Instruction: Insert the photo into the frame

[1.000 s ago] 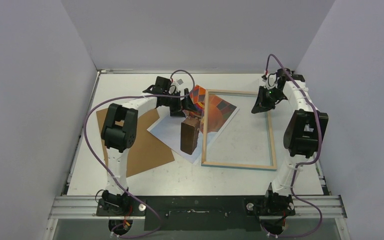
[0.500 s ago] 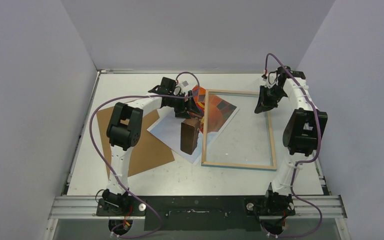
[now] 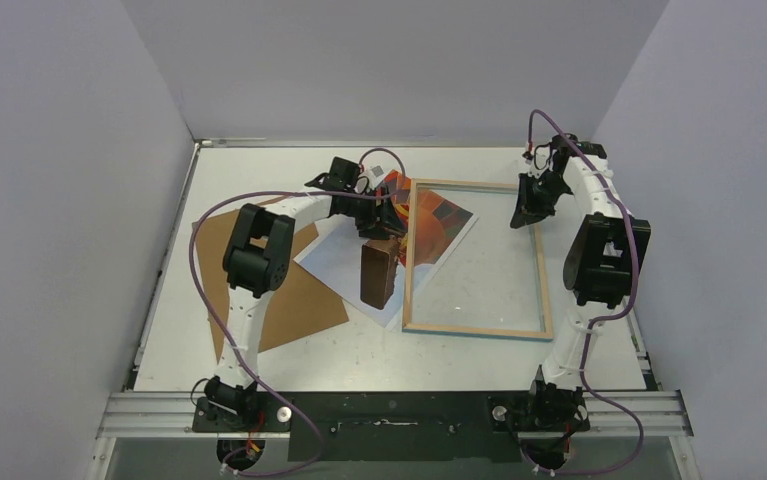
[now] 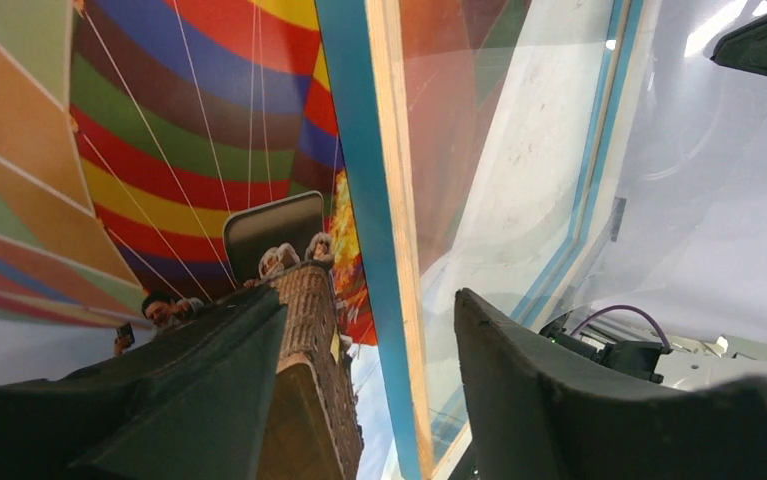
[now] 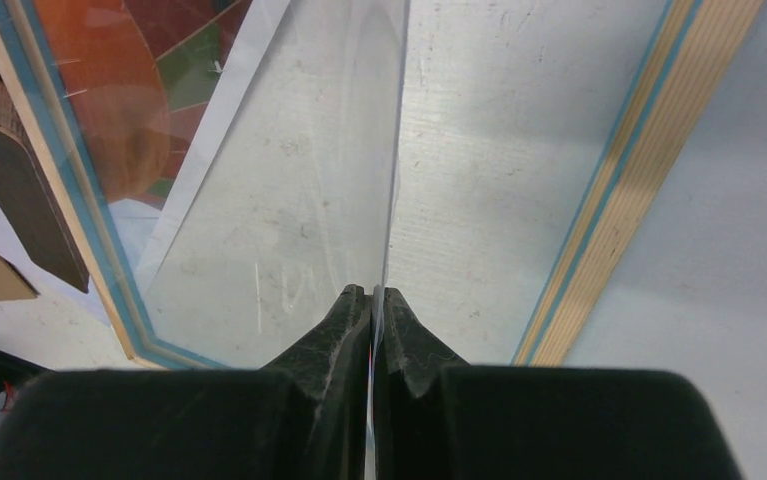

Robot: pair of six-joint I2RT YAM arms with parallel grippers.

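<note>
Left end effector: released, astride frame rail, over photo.
Right end effector: clenched on clear pane edge.

I can read nothing in any view. The photo on the left shows coloured balloon panels, ropes and a basket with people, with no lettering. The frame to its right bears no label, brand or number that I can make out.
</note>
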